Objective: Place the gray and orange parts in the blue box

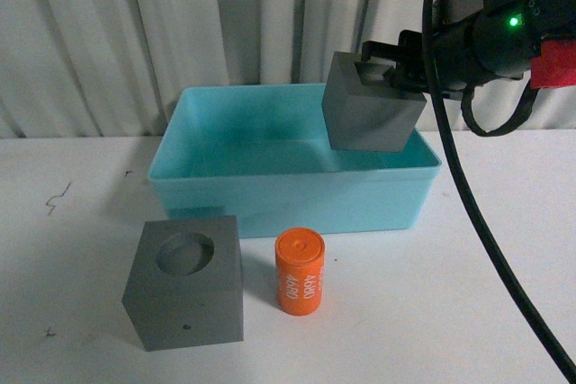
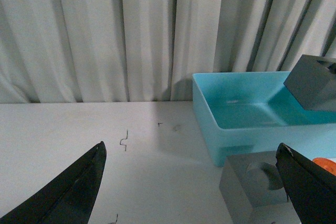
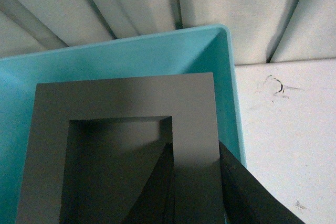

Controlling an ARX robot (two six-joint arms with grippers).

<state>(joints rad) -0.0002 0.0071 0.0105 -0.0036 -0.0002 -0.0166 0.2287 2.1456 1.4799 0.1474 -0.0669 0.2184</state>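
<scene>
My right gripper (image 1: 389,78) is shut on one wall of the gray cube with the rectangular recess (image 1: 369,112), one finger inside the recess (image 3: 157,182) and one outside. The cube (image 3: 126,129) hangs tilted above the right end of the blue box (image 1: 270,195). On the table in front of the box stand the gray cube with the round recess (image 1: 186,281) and the orange cylinder with white digits (image 1: 300,271), side by side. My left gripper (image 2: 191,182) is open over the table left of the box, its right finger near the round-recess cube (image 2: 257,187).
A white curtain (image 1: 180,24) hangs behind the white table (image 1: 72,222). Small pen marks (image 1: 58,197) dot the table left of the box. A black cable (image 1: 468,186) runs down from the right arm along the table's right side.
</scene>
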